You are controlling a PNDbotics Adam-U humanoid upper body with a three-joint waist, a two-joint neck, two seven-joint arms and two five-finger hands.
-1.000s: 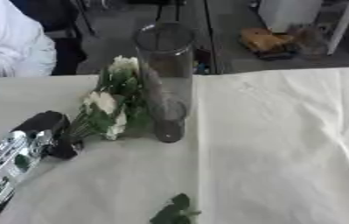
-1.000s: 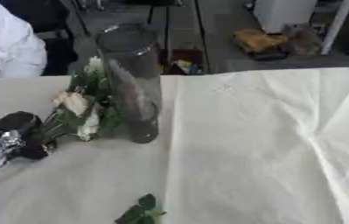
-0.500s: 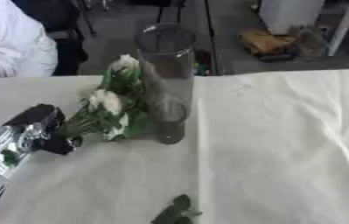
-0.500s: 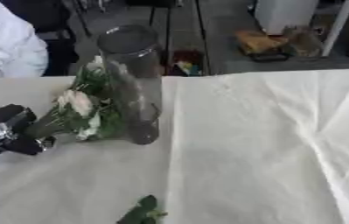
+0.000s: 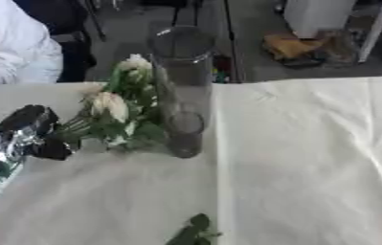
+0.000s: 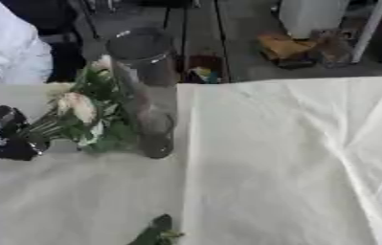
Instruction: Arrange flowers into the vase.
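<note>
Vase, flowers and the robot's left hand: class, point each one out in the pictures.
vase (image 5: 181, 95), left eye view, on its glass wall at mid-height.
flowers (image 5: 110, 103), left eye view, on the pale bloom left of the vase.
left hand (image 5: 22, 131), left eye view, on the black fingers at the stems.

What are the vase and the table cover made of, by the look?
Vase: clear glass or clear plastic, smooth; the floor and the flowers show through its wall. Cover: cream cloth or paper, matte; it creases and folds on the right. The look alone does not settle either.
</note>
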